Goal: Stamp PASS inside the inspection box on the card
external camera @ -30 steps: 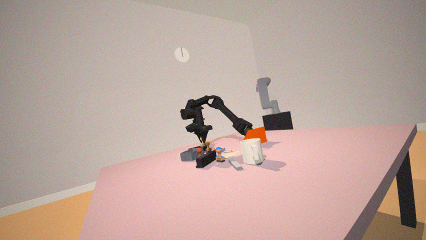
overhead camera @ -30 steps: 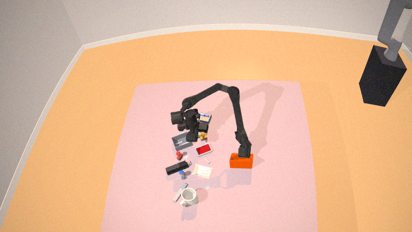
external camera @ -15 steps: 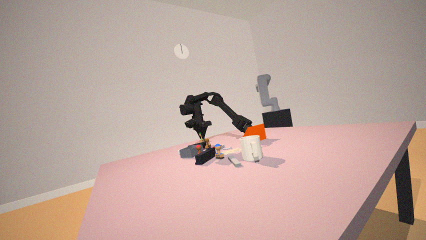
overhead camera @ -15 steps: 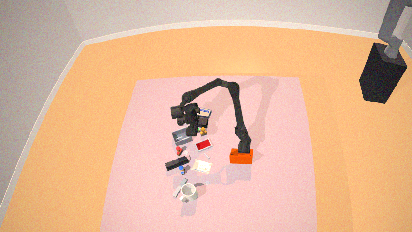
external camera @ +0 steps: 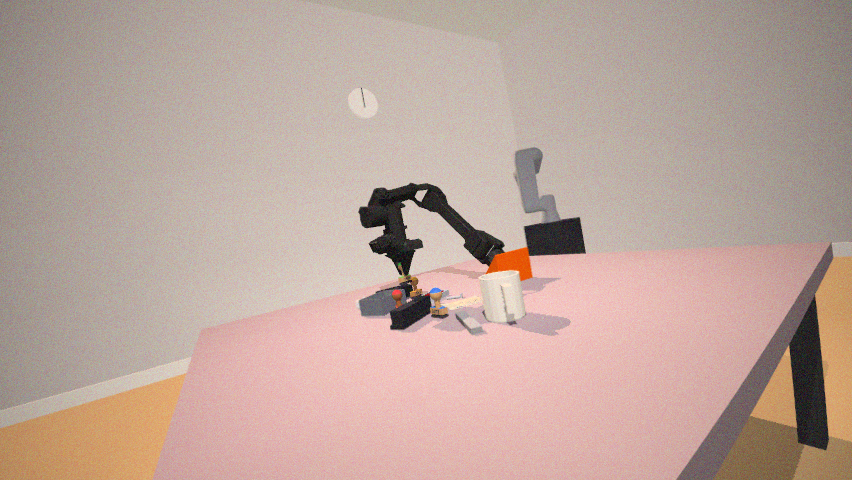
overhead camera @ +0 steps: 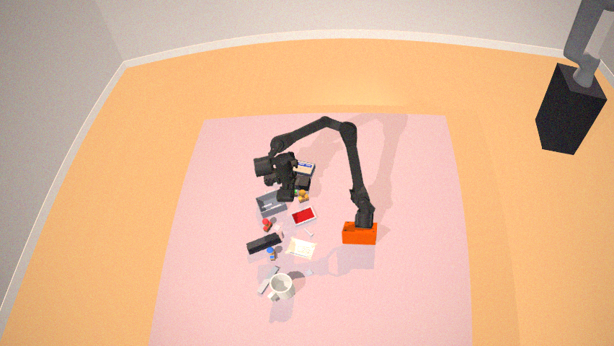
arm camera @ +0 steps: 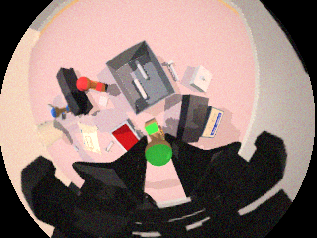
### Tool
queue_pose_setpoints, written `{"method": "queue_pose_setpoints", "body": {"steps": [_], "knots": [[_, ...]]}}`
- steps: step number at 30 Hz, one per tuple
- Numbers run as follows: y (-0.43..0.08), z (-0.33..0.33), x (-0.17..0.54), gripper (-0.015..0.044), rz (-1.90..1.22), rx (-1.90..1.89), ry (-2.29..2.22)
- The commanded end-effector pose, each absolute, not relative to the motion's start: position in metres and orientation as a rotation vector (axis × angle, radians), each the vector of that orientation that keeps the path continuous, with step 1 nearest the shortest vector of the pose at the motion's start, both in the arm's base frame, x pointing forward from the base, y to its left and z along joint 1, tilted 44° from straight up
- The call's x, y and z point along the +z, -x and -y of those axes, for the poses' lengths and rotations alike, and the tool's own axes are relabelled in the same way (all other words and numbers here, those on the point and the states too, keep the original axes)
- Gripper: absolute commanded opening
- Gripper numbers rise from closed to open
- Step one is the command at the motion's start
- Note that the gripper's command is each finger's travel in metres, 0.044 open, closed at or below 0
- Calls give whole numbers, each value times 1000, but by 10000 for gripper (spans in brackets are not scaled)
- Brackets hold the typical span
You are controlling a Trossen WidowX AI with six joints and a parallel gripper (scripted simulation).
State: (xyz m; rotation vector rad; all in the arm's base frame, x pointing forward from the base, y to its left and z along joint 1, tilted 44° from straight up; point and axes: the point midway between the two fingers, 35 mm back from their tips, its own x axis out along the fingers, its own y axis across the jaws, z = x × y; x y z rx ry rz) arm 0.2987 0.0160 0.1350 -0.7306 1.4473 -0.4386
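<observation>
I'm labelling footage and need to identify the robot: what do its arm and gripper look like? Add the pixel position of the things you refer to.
The arm point(overhead camera: 353, 158) point(external camera: 456, 220) is matte black with chunky rounded joints, on an orange block base point(overhead camera: 349, 238) point(external camera: 519, 262). The gripper point(arm camera: 157, 137) is black too, its fingers tapering.

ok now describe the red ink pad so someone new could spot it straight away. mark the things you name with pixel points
Start from the orange block point(overhead camera: 359, 235) point(external camera: 517, 265) under the black arm's base. In the top view, look left of it to the small white-rimmed tray, the ink pad point(overhead camera: 303, 215) point(arm camera: 126, 136), between the grey open box point(overhead camera: 265, 211) point(arm camera: 163, 96) and that block. Its flat red rectangle sets it apart from the round-knobbed red stamp point(overhead camera: 266, 223) point(external camera: 397, 296) point(arm camera: 84, 84).
</observation>
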Motion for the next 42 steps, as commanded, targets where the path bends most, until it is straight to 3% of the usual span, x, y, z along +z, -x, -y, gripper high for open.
{"method": "queue_pose_setpoints", "body": {"steps": [1, 23, 42], "knots": [[-299, -19, 137, 0, -1442, -438, 721], [-297, -26, 144, 0, -1444, -438, 721], [-243, -67, 100, 0, -1448, -435, 720]]}}
